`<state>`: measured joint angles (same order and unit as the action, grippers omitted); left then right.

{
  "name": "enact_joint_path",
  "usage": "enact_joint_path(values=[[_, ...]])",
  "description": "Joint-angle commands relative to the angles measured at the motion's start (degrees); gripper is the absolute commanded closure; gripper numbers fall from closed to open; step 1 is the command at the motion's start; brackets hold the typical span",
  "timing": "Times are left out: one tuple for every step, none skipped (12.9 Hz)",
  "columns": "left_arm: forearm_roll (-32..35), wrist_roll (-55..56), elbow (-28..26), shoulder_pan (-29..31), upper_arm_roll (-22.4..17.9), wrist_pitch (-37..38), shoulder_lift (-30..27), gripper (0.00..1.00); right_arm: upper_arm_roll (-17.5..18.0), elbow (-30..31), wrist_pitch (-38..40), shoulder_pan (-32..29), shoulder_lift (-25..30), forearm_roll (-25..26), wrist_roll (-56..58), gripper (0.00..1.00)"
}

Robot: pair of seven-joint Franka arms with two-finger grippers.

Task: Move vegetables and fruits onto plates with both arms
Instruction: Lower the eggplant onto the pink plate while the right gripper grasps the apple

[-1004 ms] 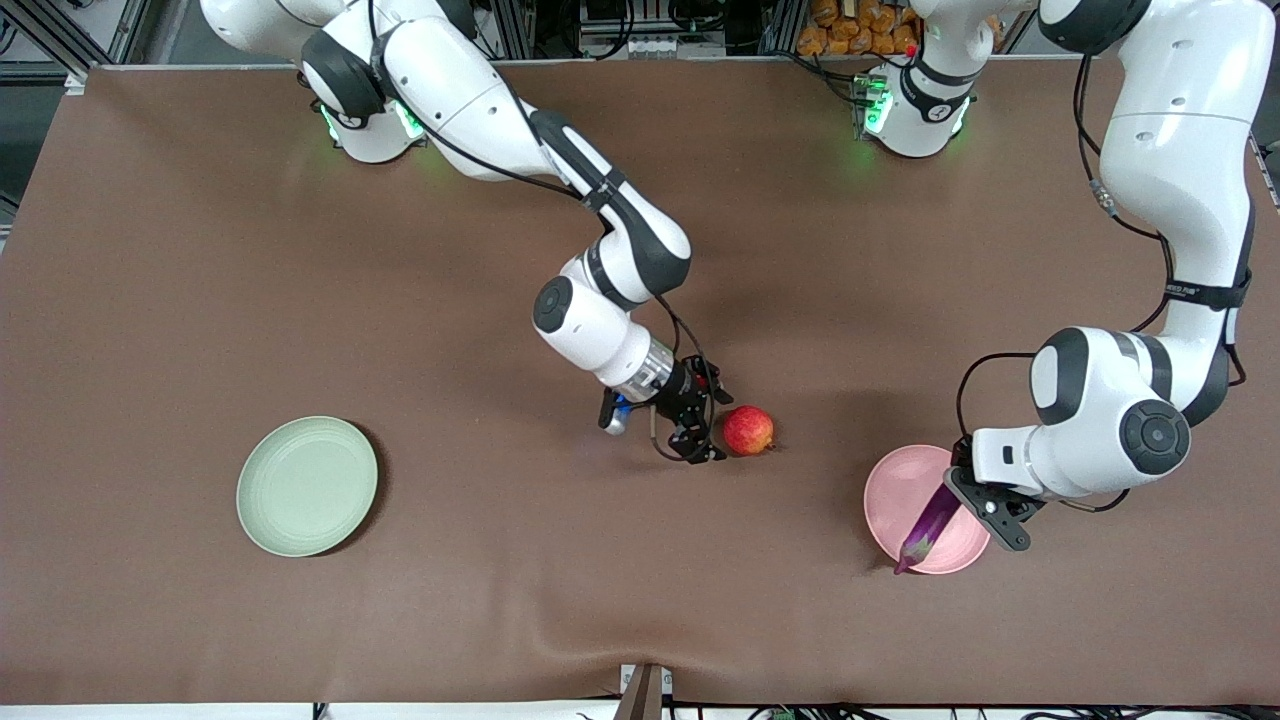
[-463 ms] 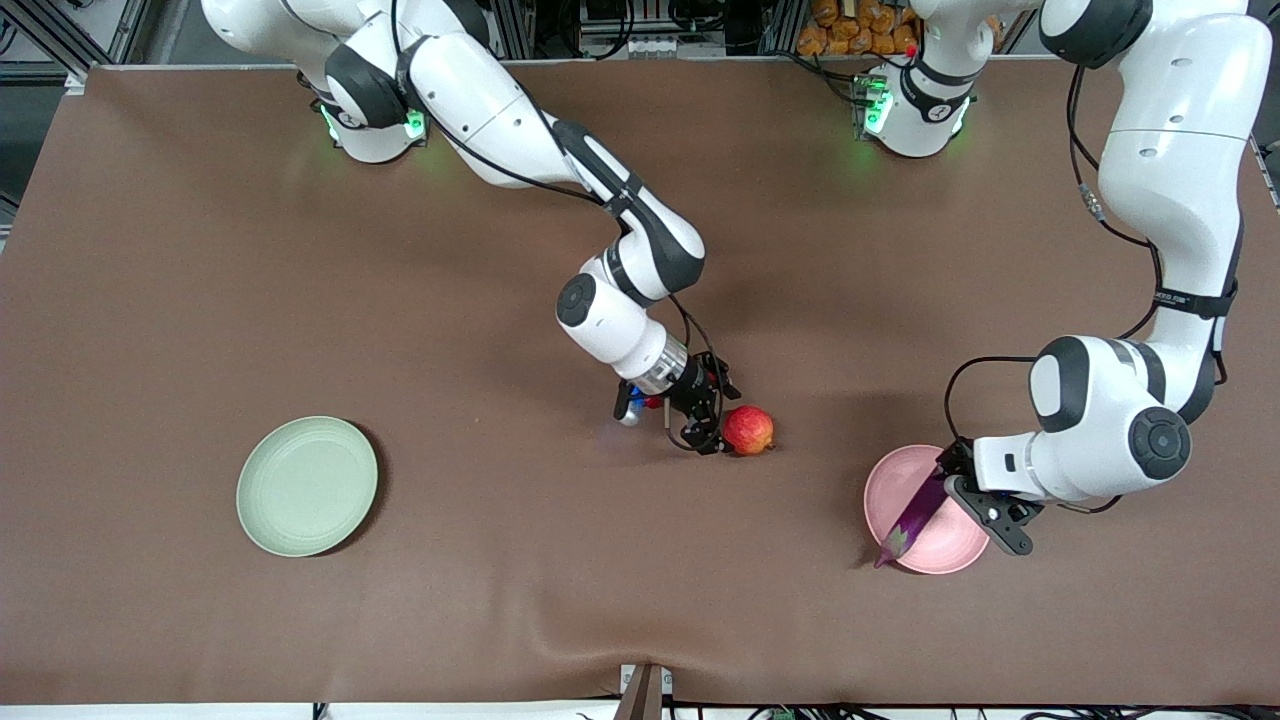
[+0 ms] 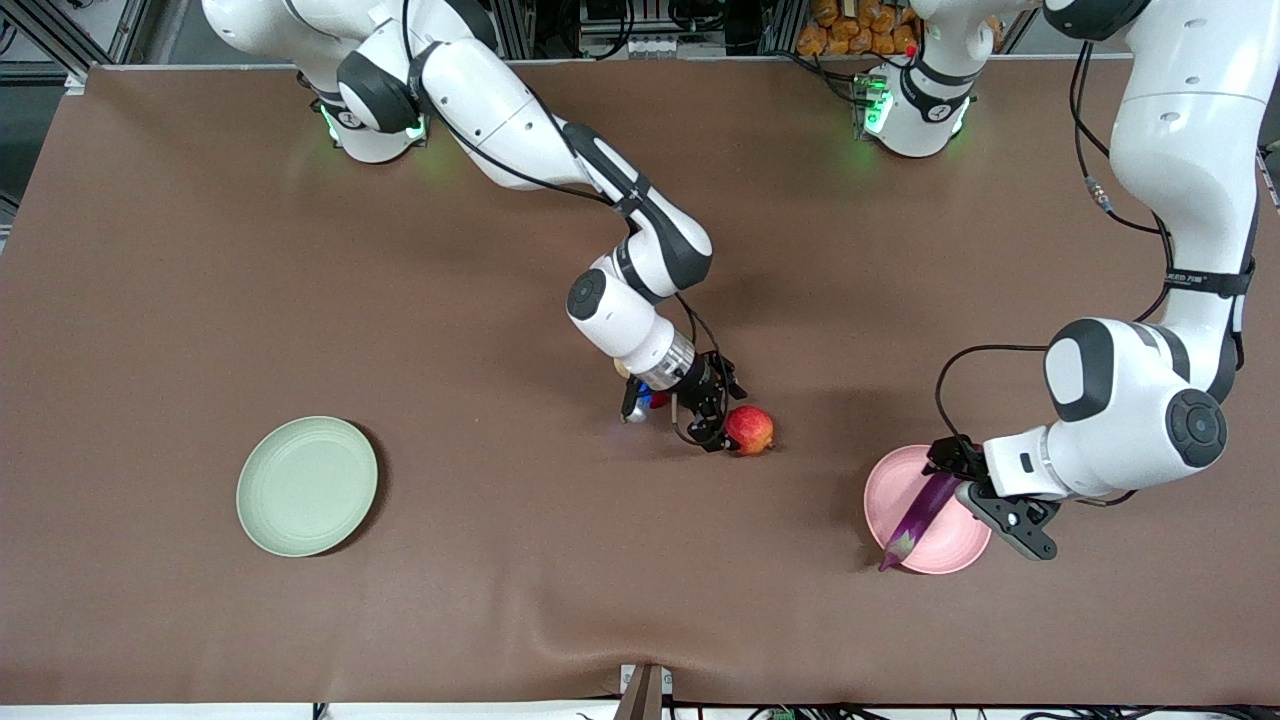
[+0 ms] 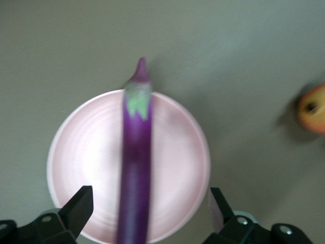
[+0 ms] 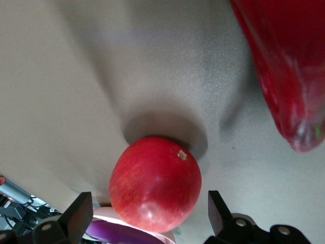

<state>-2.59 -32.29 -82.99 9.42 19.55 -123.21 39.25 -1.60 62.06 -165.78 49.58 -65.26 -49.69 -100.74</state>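
The eggplant (image 3: 920, 512) is lying on the pink plate (image 3: 885, 492), under the left gripper (image 3: 990, 500), jaws apart. The right gripper (image 3: 722, 418), also apart, is straddling the red fruit (image 3: 750, 430); the green plate (image 3: 306, 486) is sitting empty.

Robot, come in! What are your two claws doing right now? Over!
Left gripper open above pink plate; eggplant lies across it, tip over the rim. Right gripper open, closing around red fruit. Chili sits close by.

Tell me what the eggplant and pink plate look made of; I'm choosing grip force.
Eggplant: likely plastic replica, going by its glossy, uniform purple skin and flat painted-looking green cap. Pink plate: matte with faint concentric rings, so probably moulded plastic or fibre composite; ceramic can't be ruled out.
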Motion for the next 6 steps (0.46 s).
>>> enact_joint_path(values=[[-1.1, 9.3, -1.6, 0.1, 3.6, 2.8, -2.3, 0.0, -0.7, -5.0, -1.0, 1.2, -3.7, -1.4, -0.1, 0.0], [-1.1, 12.0, -1.6, -0.3, 3.8, 3.8, -3.0, 0.0, -0.7, -5.1, -1.0, 1.2, -3.7, -1.3, 0.2, 0.24], [-1.1, 13.6, -1.6, -0.4, 4.4, 4.5, -3.7, 0.0, -0.8, -5.0, -1.0, 1.2, -3.7, -1.2, 0.3, 0.44], [-1.1, 13.9, -1.6, -0.4, 4.4, 5.1, -3.8, 0.0, -0.8, -5.0, -1.0, 0.9, -3.6, -1.2, 0.4, 0.58], [-1.1, 14.1, -1.8, -0.4, 4.4, 5.3, -3.8, 0.0, -0.9, -5.0, -0.8, 0.4, -3.3, -1.1, 0.6, 0.62], [-1.1, 14.5, -2.1, -0.6, 4.5, 5.3, -3.8, 0.0, -1.0, -5.0, -0.6, -0.2, -2.5, -1.1, 0.5, 0.62]])
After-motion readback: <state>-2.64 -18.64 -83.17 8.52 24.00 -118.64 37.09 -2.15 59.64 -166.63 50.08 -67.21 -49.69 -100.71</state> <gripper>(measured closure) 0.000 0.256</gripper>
